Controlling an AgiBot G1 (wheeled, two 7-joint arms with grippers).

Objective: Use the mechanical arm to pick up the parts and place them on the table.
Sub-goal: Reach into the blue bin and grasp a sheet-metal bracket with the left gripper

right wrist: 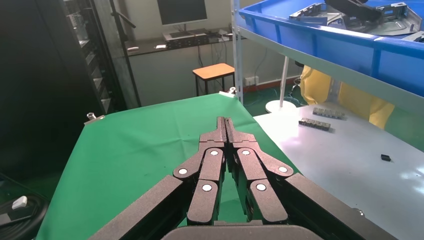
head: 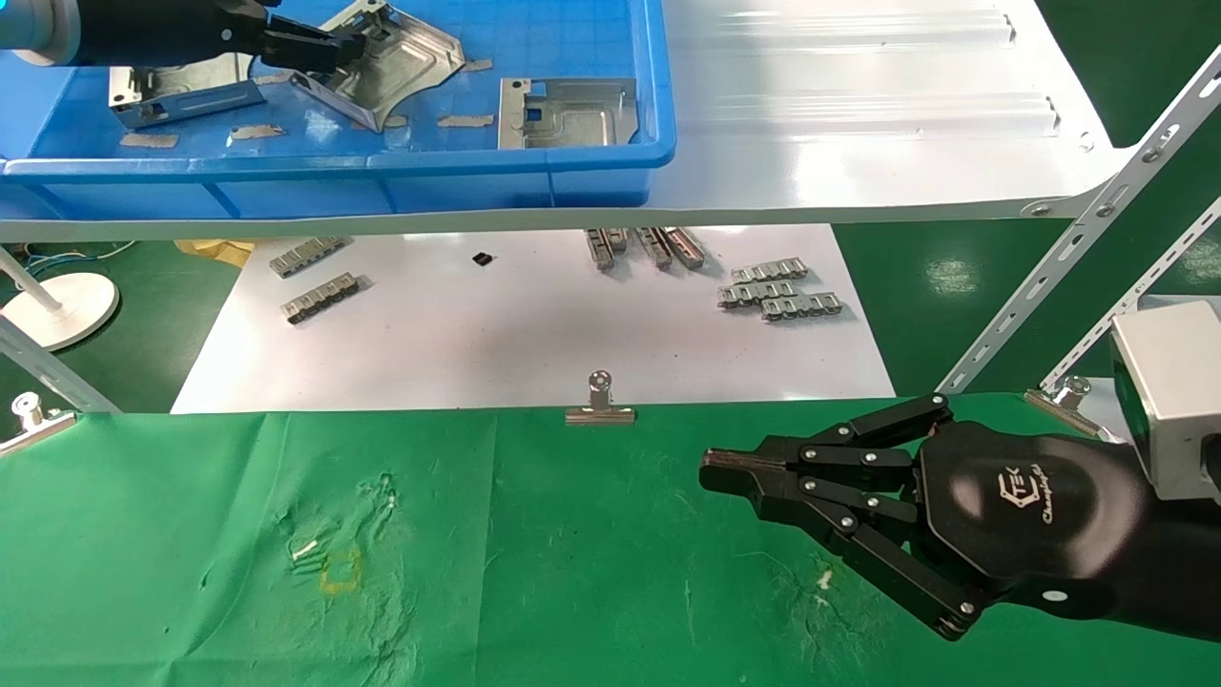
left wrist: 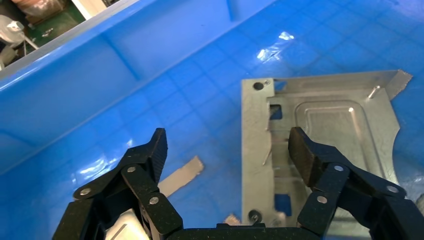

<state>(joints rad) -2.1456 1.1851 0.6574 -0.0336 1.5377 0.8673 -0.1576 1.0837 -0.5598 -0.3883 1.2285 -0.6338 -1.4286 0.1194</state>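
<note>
Left gripper [left wrist: 227, 150] hangs spread inside the blue tray [head: 334, 172], a flat metal bracket [left wrist: 320, 130] just below and ahead of its fingers. Judged light, rigid, slick and sharp-edged; pinch a raised flange. Right gripper [head: 715, 472] rests pressed together over the green table [head: 525, 572].

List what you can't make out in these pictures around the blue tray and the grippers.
- Head view: the left gripper covers part of the tilted bracket; contact unclear.
- Head view: the blue tray has its far side cut off by the top edge.
- Left wrist view: a finger hides part of the flat bracket.
- Head view: small black object on the white sheet, too small to identify.
</note>
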